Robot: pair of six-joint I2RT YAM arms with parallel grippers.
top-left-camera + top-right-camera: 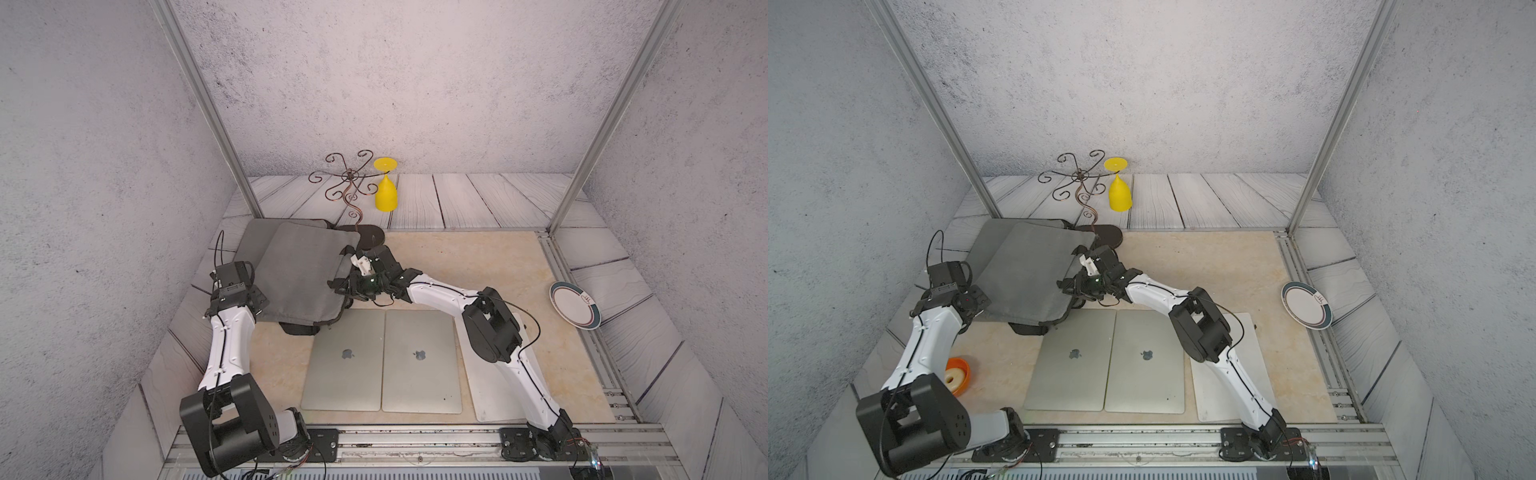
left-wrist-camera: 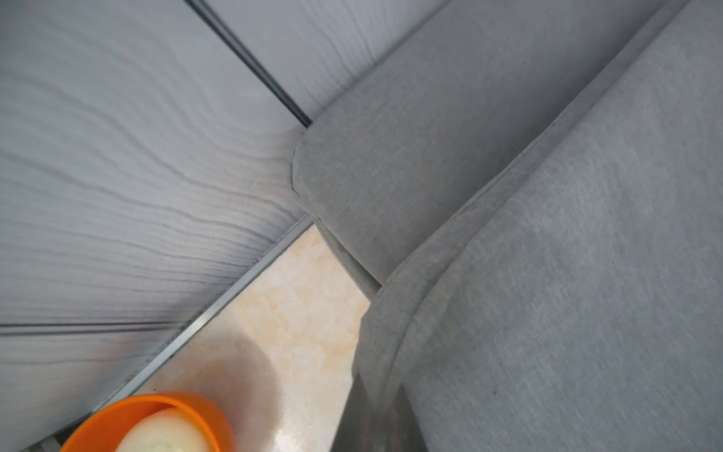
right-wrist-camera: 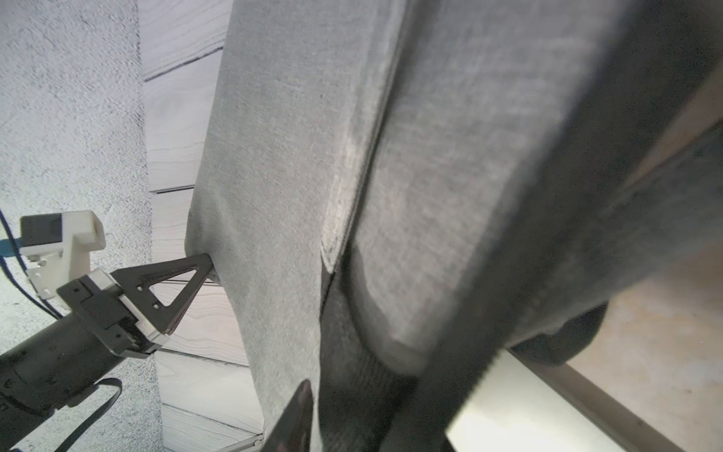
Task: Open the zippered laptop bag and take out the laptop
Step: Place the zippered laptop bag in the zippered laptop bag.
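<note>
Jaws pinching the gray laptop bag's (image 1: 303, 274) left edge at the left gripper (image 3: 207, 261), opening at the right gripper (image 1: 344, 291) by its right edge, two closed silver laptops (image 1: 345, 365) flat on the table (image 1: 478, 257) just in front.

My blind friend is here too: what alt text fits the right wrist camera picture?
A grey fabric laptop bag fills most of the frame, close up; at its edge the black left gripper pinches the cloth.

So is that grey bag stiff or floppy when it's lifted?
Likely floppy: the grey bag puckers where the left tool pinches its edge. Its woven cloth probably isn't slippery. Its padded-looking panels may resist folding completely.
</note>
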